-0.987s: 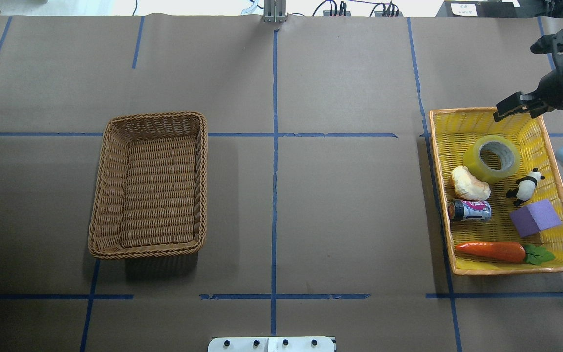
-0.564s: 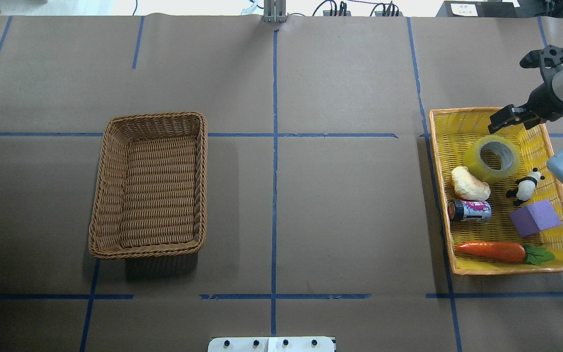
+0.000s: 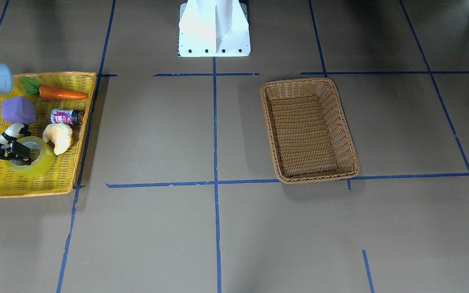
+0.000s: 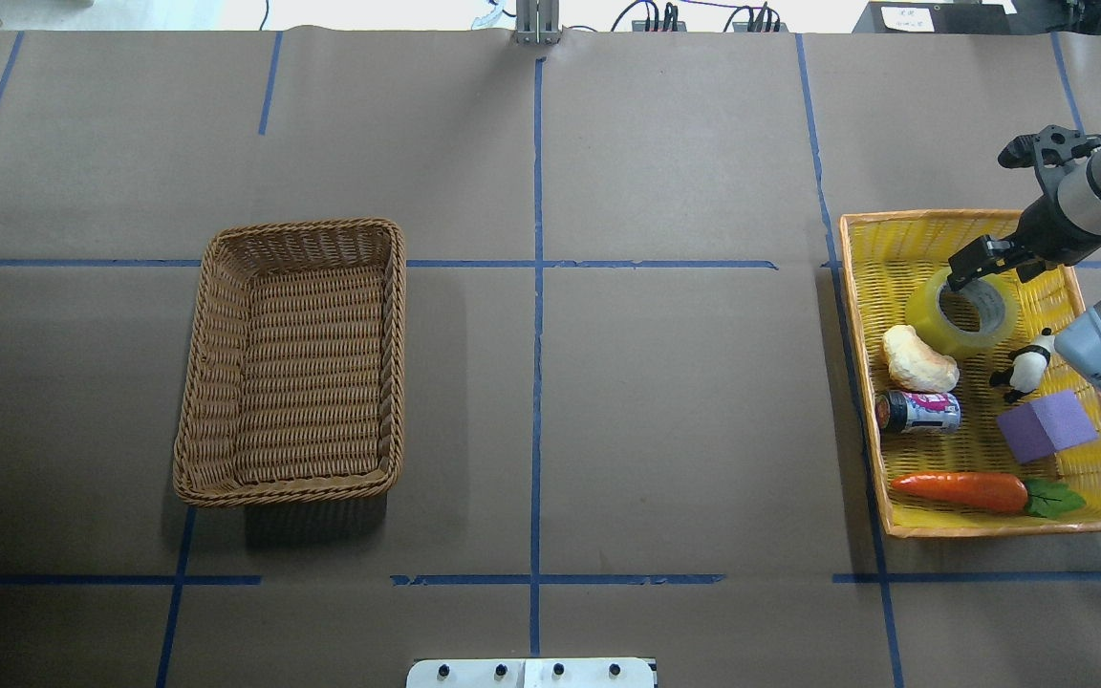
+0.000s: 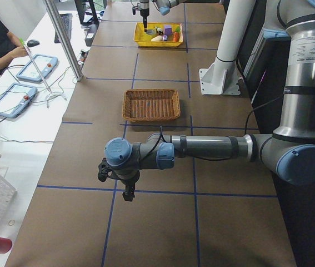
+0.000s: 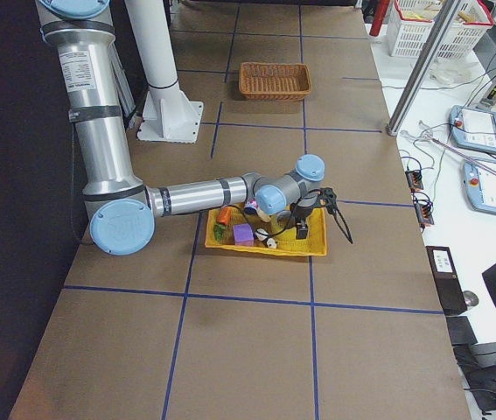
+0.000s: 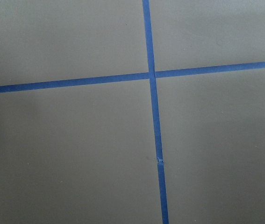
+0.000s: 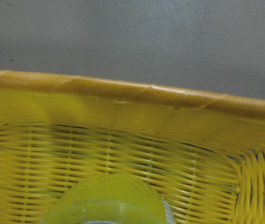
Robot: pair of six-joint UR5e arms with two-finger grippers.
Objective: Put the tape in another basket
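Observation:
The tape point(image 4: 933, 315), a yellow-green roll with a pale core, lies flat in the far part of the yellow tray point(image 4: 895, 218). It also shows in the front view point(image 3: 41, 162) and at the bottom of the right wrist view point(image 8: 109, 200). My right gripper point(image 4: 981, 268) hangs open just over the roll's far rim and holds nothing; in the front view point(image 3: 16, 154) it is at the roll's left edge. The brown wicker basket point(image 4: 292, 229) stands empty on the table's left half. My left gripper point(image 5: 126, 189) shows only in the left side view; I cannot tell if it is open.
The yellow tray also holds a croissant toy point(image 4: 918, 358), a panda figure point(image 4: 1024, 363), a small can point(image 4: 918, 411), a purple block point(image 4: 1047, 425) and a toy carrot point(image 4: 971, 489). The robot's white base point(image 3: 214, 28) stands at the table's near edge.
My right gripper has moved from beyond the tray's far rim inward and down, to just over the tape. The tape and basket have not moved.

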